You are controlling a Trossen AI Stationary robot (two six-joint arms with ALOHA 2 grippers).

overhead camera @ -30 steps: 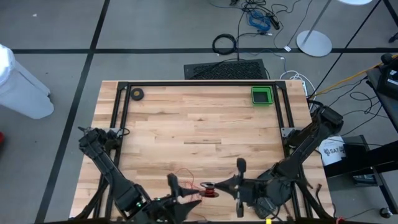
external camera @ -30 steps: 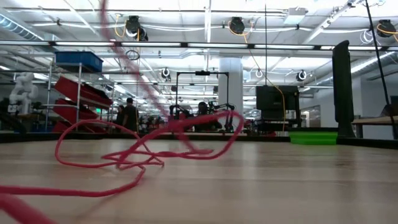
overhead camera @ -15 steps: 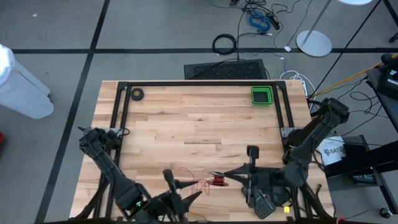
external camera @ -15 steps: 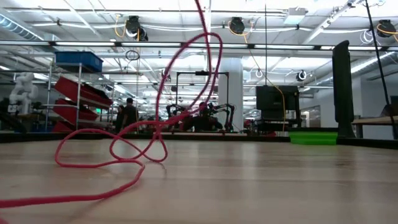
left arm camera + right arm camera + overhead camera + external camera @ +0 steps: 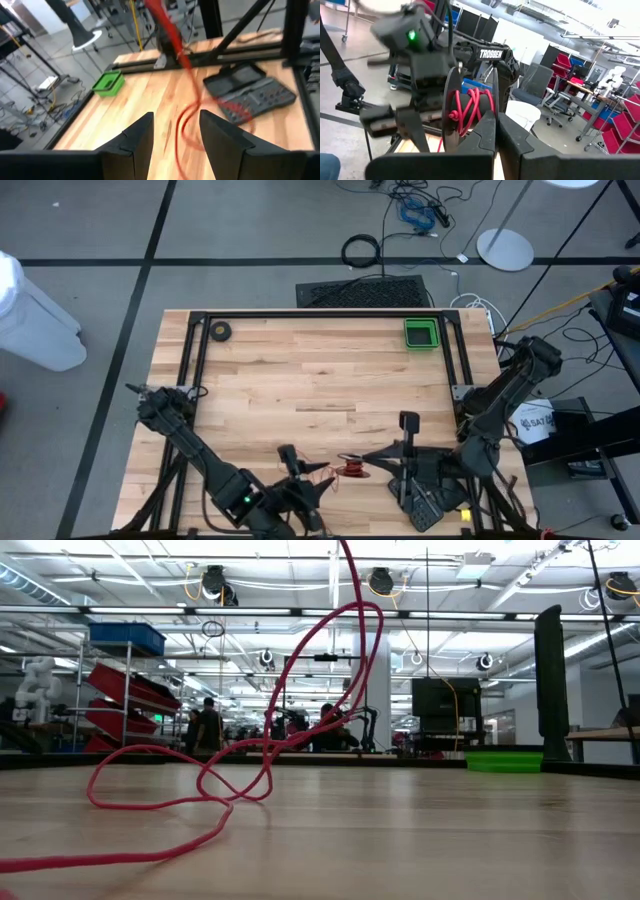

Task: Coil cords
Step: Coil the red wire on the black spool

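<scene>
Wooden desk [image 5: 320, 380] carries slack red cords [image 5: 160, 785] ahead of the open left gripper [image 5: 175, 135], so the right gripper [image 5: 496, 135], clamping the spool, should wind slowly while the left feeds tension.

Over the last second the right gripper [image 5: 358, 459] carries the spool of cords [image 5: 352, 471] from beside the left gripper to a spot a little farther right and farther from the near edge, and the right arm's wrist swings out to the right. The left gripper [image 5: 318, 489] first backs off leftward, then shifts right again, ending just left of the spool. In the low view the red wire [image 5: 262, 756] rises from a low tangle on the table [image 5: 420, 830] into a tall upright loop.
</scene>
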